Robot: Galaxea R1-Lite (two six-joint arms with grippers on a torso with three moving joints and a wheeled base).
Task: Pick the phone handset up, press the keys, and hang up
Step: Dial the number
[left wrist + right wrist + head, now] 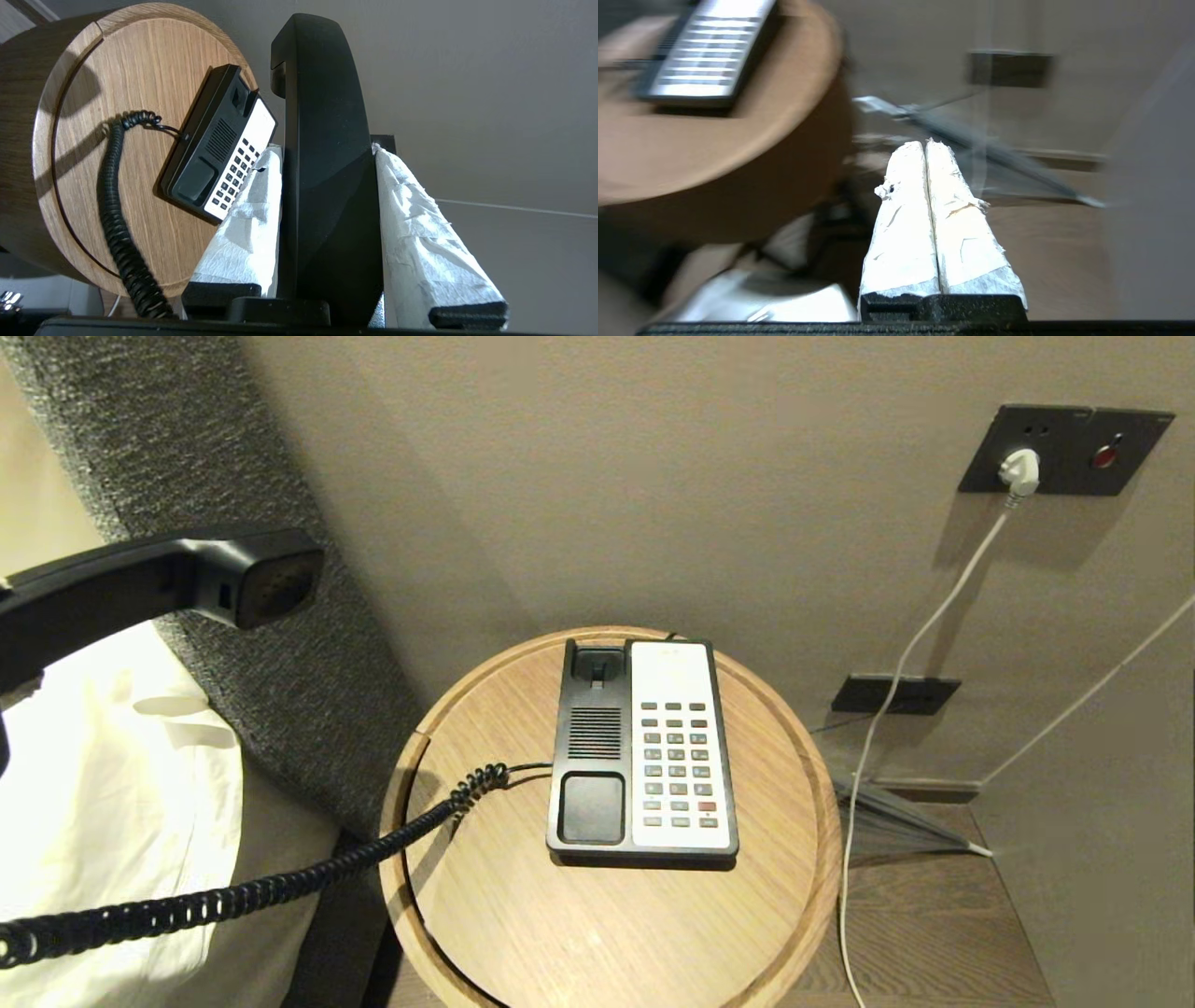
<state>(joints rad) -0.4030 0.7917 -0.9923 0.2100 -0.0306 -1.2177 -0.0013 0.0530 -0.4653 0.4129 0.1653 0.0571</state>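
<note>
A: What is the left gripper (327,154) showing of itself?

B: Two long fingers (243,233) are tapering toward their tips, each wrapped in crinkled white material. They are sitting on squared black blocks, with a black bar running along the base.

A: And the right gripper (926,144)?

B: The same build is appearing there: white wrapped fingers (901,224), creased and slightly frayed at the tips, a brownish tear showing on one, mounted on a rough-textured black base.
</note>
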